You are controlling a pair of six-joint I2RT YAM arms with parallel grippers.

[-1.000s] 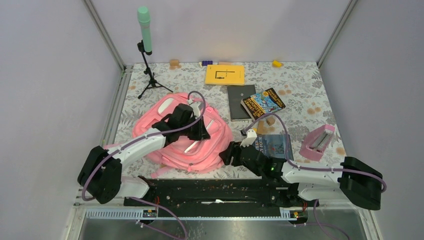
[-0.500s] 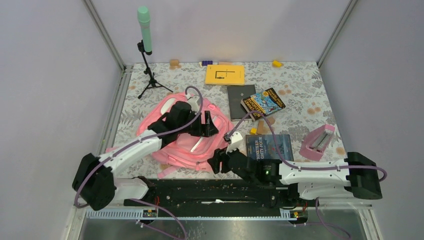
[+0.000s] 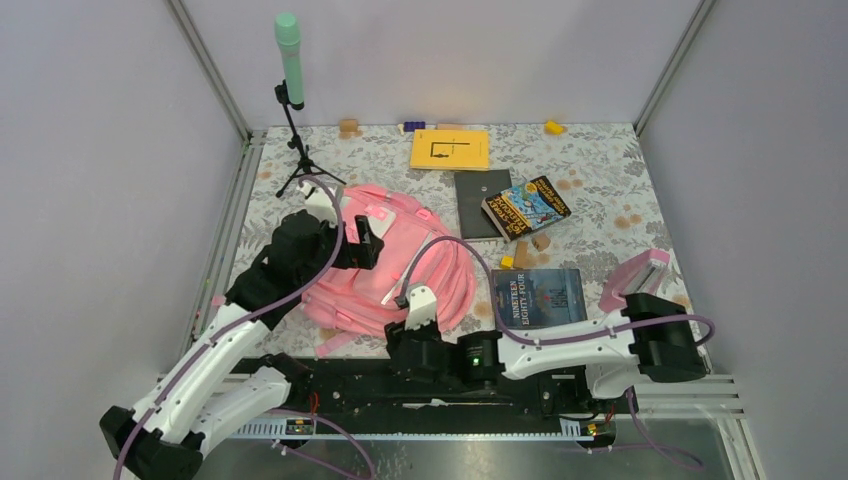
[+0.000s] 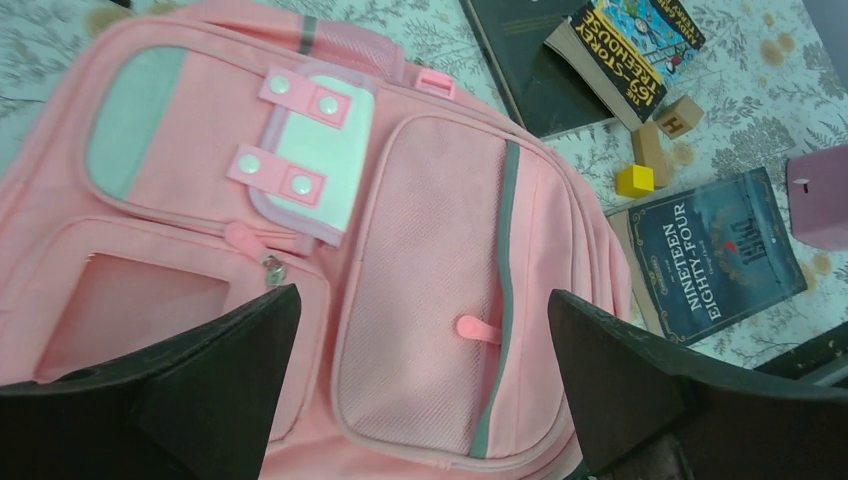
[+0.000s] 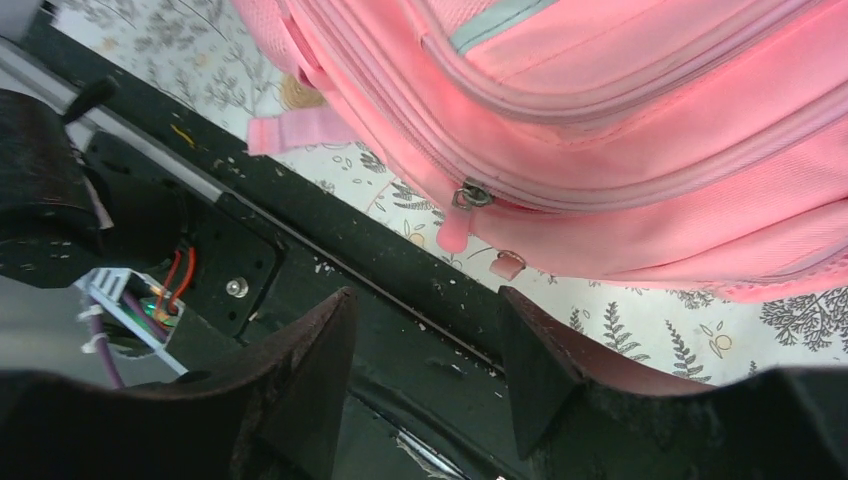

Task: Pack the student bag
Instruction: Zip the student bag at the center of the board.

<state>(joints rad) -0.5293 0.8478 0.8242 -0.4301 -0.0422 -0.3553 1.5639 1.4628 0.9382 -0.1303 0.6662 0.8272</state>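
Bag (image 3: 400, 275) lies flat on the left middle of the table (image 3: 600, 180), pockets up, its near edge just beside the black base rail (image 3: 330, 382). From above, the left gripper (image 3: 368, 243) hangs over the bag's far left part. The right gripper (image 3: 402, 342) sits low at its near edge. Books lie to the right and beyond, none packed yet. The blue book (image 3: 538, 297) is just beside the bag.

Left wrist view: the jaws are spread wide with nothing between them. They are clear above the front pockets and grasp no fabric.

Right wrist view: these jaws are also parted and empty, over the rail. The zip pull (image 5: 470, 193) sits ahead, a little above the gap between them. The zip looks closed along the stretch that shows.

I judge the step in hand to be opening the main compartment. To do it well, the right gripper should advance until the dangling tab, not the seam fabric, sits between its fingers. It should then clamp firmly and draw along the zip track rather than straight away from it. A soft bag would likely slide or bunch under that pull. The left gripper should therefore press or pinch the bag near the zip to brace it.
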